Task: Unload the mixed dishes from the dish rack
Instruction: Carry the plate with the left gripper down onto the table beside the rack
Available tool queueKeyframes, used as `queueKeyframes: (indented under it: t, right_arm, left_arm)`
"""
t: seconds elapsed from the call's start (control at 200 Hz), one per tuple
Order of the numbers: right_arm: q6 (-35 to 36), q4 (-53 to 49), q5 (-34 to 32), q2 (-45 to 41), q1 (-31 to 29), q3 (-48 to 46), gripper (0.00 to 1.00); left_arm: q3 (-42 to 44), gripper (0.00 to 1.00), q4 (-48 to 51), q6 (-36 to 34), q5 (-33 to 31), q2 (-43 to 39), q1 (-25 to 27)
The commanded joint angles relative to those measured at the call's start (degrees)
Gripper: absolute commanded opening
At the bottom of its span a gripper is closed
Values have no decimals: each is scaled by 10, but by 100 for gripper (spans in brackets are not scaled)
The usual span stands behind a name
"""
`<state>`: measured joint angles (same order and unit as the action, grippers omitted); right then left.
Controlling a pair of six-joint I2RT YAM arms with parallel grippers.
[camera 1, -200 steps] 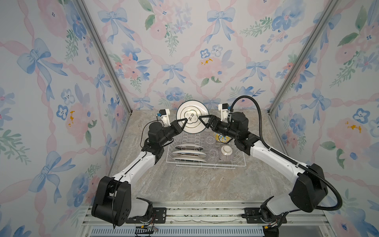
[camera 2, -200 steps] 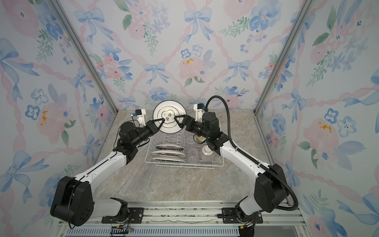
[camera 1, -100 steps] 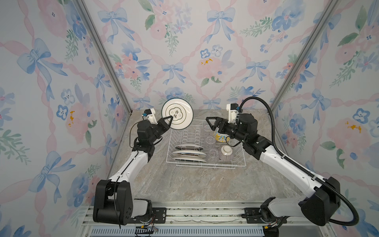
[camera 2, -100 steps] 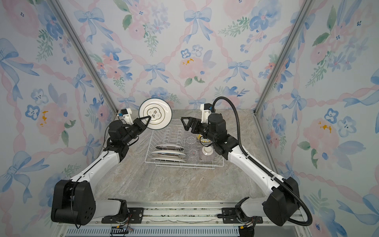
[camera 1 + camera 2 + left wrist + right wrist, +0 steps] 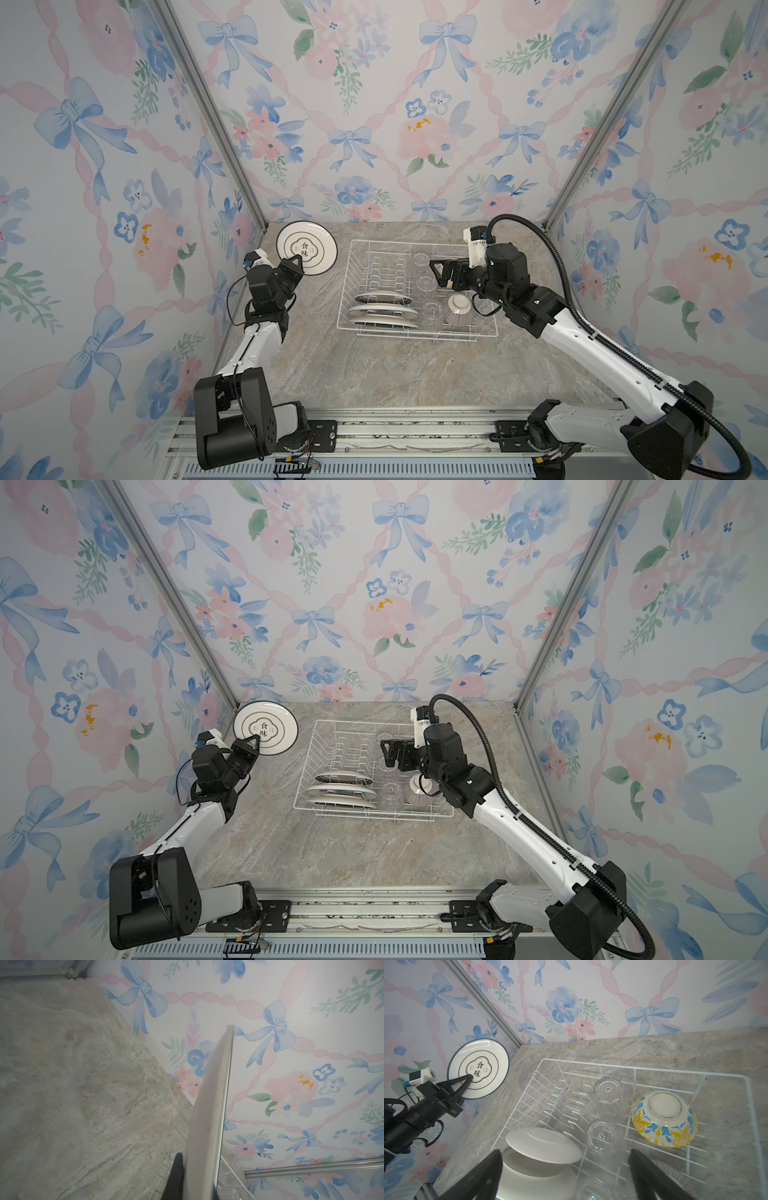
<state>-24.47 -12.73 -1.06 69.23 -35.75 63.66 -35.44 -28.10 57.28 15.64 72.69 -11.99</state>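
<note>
My left gripper (image 5: pixel 296 261) is shut on the edge of a dark-rimmed white plate (image 5: pixel 306 248), holding it upright above the table's far left corner, clear of the dish rack (image 5: pixel 415 243). The left wrist view shows the plate (image 5: pixel 209 1115) edge-on. My right gripper (image 5: pixel 564 1153) hangs open and empty over the rack (image 5: pixel 591 1064). In the rack are three leaning plates (image 5: pixel 544 1145), three upside-down glass cups (image 5: pixel 608 1091), a yellow-blue bowl (image 5: pixel 664 1120) and a purplish striped bowl (image 5: pixel 457 309). In both top views my right arm hides the yellow-blue bowl.
Floral walls close in the marble table (image 5: pixel 374 374) on three sides, and the held plate is close to the left wall's metal corner post (image 5: pixel 257 216). The rack sits right of centre towards the back. A metal rail (image 5: pixel 395 428) runs along the front edge.
The left arm has swung the plate from above the rack to the far left corner. The right gripper has left the plate and dropped back over the rack, open.
</note>
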Motion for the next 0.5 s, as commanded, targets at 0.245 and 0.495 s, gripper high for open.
queueKeyframes:
  t: [0.245, 0.495]
  right_arm:
    - [43, -72, -34, -9, -15, -23, 97]
    - [44, -90, -58, -5, -26, -25, 97]
  left_arm:
    - [37, 0, -22, -1, -17, 29, -43]
    - [21, 0, -23, -22, 9, 101, -51]
